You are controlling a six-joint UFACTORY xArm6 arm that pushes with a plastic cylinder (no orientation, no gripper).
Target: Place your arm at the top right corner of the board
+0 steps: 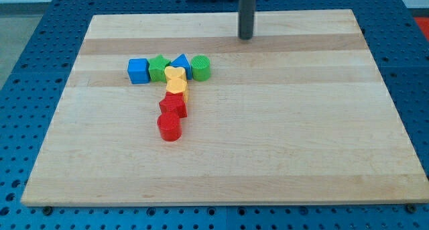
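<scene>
My tip point(246, 37) stands on the wooden board point(288, 136) near its top edge, a little right of the middle and well left of the top right corner point(350, 14). The blocks lie to its lower left in a T shape. A row holds a blue cube point(138, 70), a green star point(158, 68), a blue triangular block point(181, 63) and a green cylinder point(200, 67). Below the row run a yellow heart-like block point(175, 75), a yellow block point(177, 89), a red star point(173, 106) and a red cylinder point(169, 127). The tip touches no block.
The board rests on a blue perforated table point(27, 69) that shows on all sides. The rod comes down from the view's top edge.
</scene>
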